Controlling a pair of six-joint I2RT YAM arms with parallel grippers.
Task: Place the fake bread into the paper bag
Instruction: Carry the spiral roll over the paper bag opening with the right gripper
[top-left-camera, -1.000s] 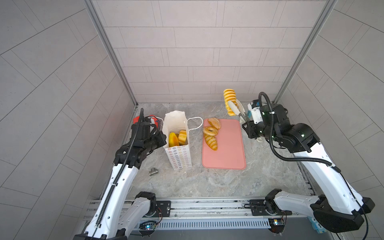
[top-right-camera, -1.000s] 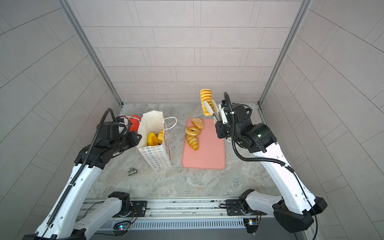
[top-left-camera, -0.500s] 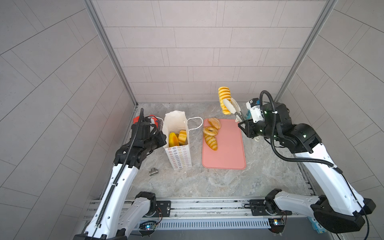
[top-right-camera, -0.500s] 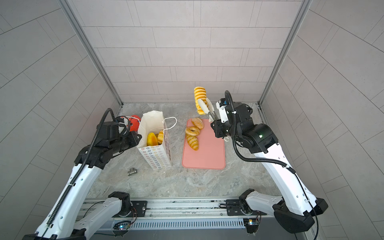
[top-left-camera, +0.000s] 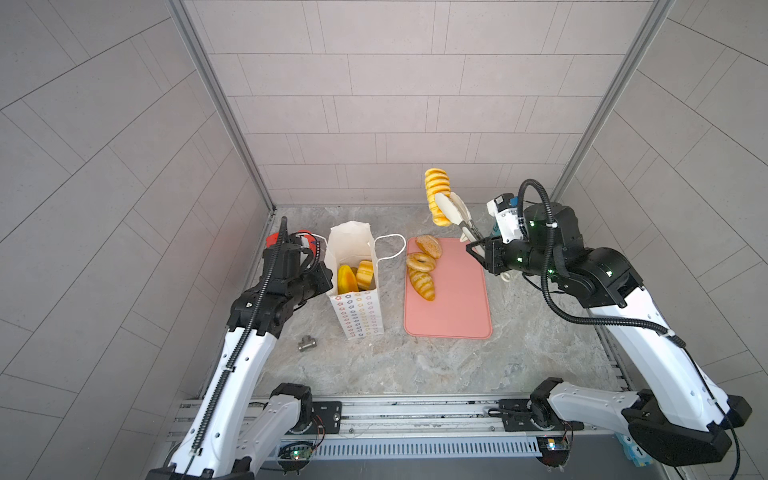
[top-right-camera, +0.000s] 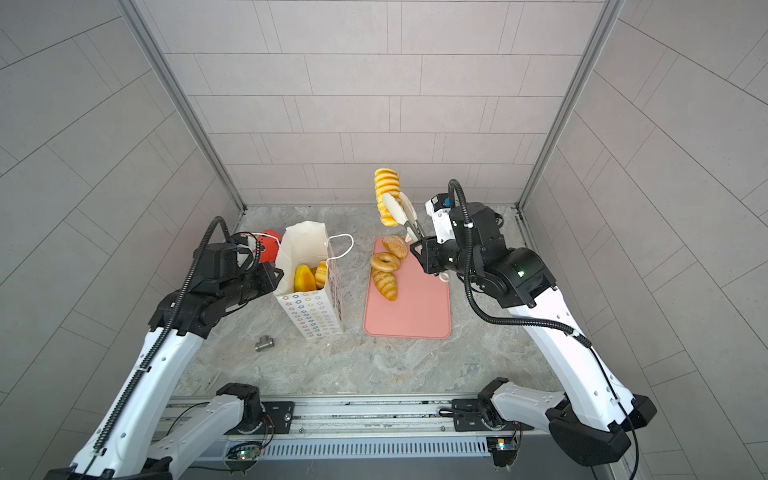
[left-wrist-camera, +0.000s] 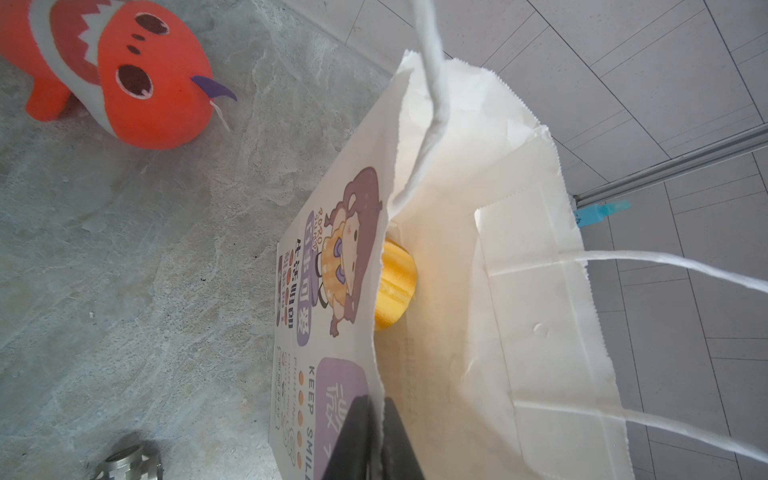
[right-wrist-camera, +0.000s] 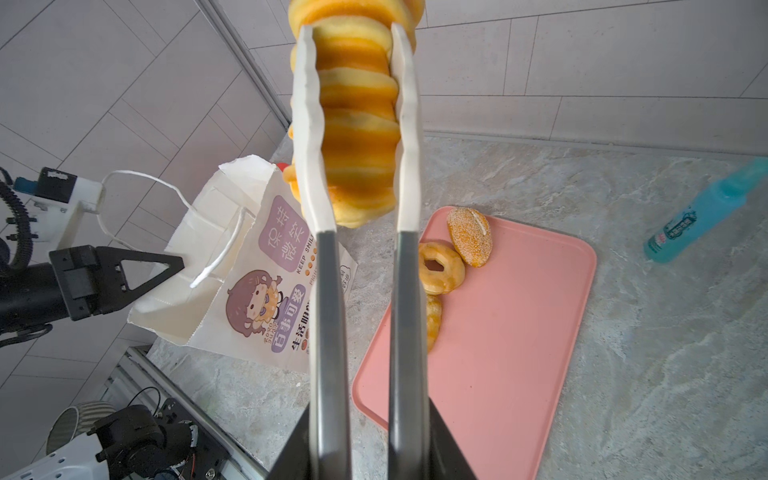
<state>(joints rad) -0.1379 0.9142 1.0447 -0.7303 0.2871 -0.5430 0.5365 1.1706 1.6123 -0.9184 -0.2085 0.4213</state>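
The paper bag (top-left-camera: 358, 309) stands open on the left; the left gripper (left-wrist-camera: 374, 428) pinches its left wall flat. On its right lies the pink tray (top-left-camera: 457, 307). The right gripper (top-left-camera: 478, 249) squeezes white tongs (top-left-camera: 453, 210), which clamp the long ridged loaf (top-left-camera: 436, 195) high above the tray's far edge, not yet over the bag. On the tray wait a ridged roll (top-left-camera: 423, 283), a ring donut (top-left-camera: 420, 262) and a sesame bun (top-left-camera: 429, 246); inside the bag are an orange-yellow bun (top-left-camera: 347, 279) and a ridged piece (top-left-camera: 365, 274). I judge four pieces remain.

The paper bag (top-left-camera: 357, 316) is dull white paper — the long loaf (top-left-camera: 435, 187) looks shiny and ridged, the tongs (right-wrist-camera: 328, 311) grey metal with white plastic tips, the tray (top-left-camera: 453, 307) beside the bag smooth pink plastic.
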